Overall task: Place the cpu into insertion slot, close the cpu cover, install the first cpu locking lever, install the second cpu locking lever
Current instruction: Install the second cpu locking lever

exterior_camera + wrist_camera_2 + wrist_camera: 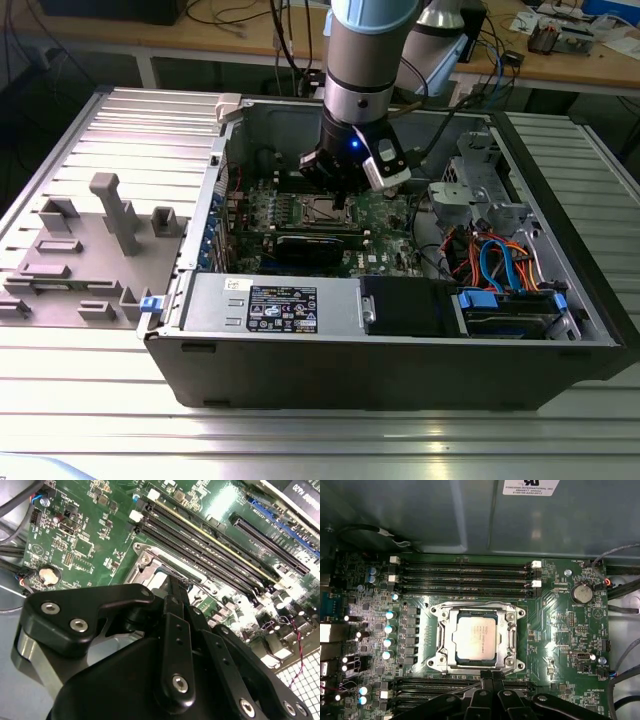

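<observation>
Pincer [490, 676] is hovering at the socket's 6 o'clock edge in the first wrist view, fingers pressed together, gripping nothing visible. Cpu [474, 637] is already sitting in the slot [515, 614], cover [447, 630] framing it. Judging by this, lever work is underway; pressing squarely should avoid skidding onto the board [560, 625].

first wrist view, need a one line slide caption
Gripper poised at the edge of the insertion slot, with the cpu seated under the closed cpu cover on the green motherboard.
</observation>
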Tool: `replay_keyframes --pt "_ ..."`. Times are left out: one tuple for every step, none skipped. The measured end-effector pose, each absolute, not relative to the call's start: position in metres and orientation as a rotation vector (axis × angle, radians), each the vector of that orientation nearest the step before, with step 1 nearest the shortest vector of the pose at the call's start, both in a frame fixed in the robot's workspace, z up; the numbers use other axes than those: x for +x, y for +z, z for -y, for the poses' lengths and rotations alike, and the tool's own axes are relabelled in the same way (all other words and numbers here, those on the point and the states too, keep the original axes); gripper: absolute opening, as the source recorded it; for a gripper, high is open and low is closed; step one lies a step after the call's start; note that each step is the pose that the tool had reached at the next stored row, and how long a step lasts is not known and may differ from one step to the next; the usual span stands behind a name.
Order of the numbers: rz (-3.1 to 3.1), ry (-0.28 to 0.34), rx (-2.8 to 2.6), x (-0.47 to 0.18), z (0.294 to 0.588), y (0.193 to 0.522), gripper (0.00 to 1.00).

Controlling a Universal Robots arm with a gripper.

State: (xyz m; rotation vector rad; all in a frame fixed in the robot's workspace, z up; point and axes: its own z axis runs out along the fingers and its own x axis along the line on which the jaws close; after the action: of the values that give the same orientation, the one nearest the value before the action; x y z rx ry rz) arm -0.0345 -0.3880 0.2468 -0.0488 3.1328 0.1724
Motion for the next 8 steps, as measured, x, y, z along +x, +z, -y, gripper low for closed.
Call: replay_keyframes --pt "-3.133 0.172 -0.049 -0.0345 0.388 0.2467 0.11" --pt "-3.133 0.172 -0.049 -0.0346 0.388 0.2467 0.11" --pt "-3.133 0.173 -0.049 -0.0346 0.388 0.2467 0.11" --pt "-3.133 0.172 -0.049 -0.0346 0.388 0.2467 0.11" --pt "-3.133 0.172 -0.049 -0.0346 0.388 0.2467 0.11" --pt "-3.133 0.172 -0.049 -0.0346 0.388 0.2467 0.11" --pt "-3.133 0.172 -0.049 -0.0347 0.388 0.2467 0.11" --pt "-3.133 0.172 -0.049 -0.0347 0.388 0.2467 0.11"
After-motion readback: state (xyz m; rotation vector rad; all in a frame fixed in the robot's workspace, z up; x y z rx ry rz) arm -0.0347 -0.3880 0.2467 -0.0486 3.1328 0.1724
